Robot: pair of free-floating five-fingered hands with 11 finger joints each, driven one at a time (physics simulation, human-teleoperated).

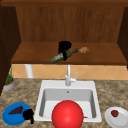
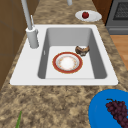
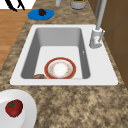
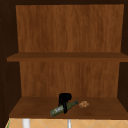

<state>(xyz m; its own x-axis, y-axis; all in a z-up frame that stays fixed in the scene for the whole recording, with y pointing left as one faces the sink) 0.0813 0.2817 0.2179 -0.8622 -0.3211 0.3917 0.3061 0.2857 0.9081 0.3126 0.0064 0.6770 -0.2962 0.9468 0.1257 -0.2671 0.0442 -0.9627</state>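
Right hand (image 1: 64,48) clenched round tilted bottle (image 1: 60,56) above shelf (image 1: 37,53). Left hand (image 1: 28,115) idle by plate (image 1: 11,117), fingers curled. Risk judged: bottle slipping, rolling off edge.

I see a red-rimmed plate (image 2: 67,62) lying in the sink (image 2: 107,76) beside a small brown lump (image 2: 82,50). Grapes (image 2: 118,111) sit on a blue plate (image 2: 100,112); a tomato (image 3: 14,108) rests on a white plate (image 3: 28,110). A potted plant (image 1: 9,81) stands at the counter's left.
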